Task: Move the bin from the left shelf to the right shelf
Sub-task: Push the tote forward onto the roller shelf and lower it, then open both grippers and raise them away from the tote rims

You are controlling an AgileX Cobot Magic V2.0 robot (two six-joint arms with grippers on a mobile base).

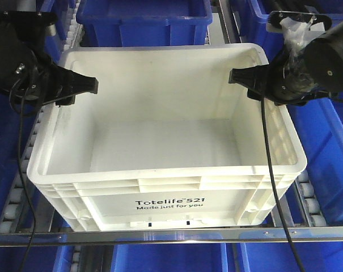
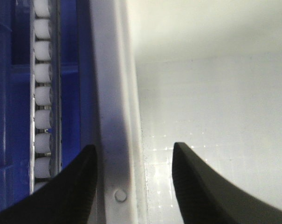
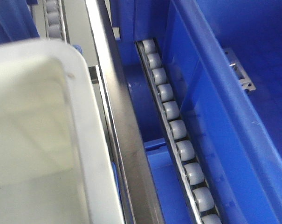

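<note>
**A:** ok so where are the arms at? Both come in from the sides at the top of the shot. The left tool point(image 1: 83, 88) reaches in over the left rim of the bin point(image 1: 165, 201), and in the left wrist view its two dark fingers point(image 2: 201, 186) straddle that rim, one outside, one inside, spread fairly wide and not pinching the wall.

**B:** and the right one?

**A:** The right tool point(image 1: 242, 76) sits at the right rim near the back corner, pointing inward. Can't tell if it's open or closed; its own camera doesn't show the fingers, only the bin corner, a metal rail point(image 3: 120, 121) and a roller track point(image 3: 178, 128).

**B:** bin orientation?

**A:** Upright, open top, nothing inside. The long axis runs left-right, and the printed "Totelife 521" side faces the front camera.

**B:** what's it sitting on?

**A:** A shelf lane with white rollers point(image 2: 43, 95) along both sides and a metal front bar point(image 1: 171, 233) just under the bin's front edge. Blue bins point(image 1: 145, 22) surround it: behind, both sides, below.
</note>
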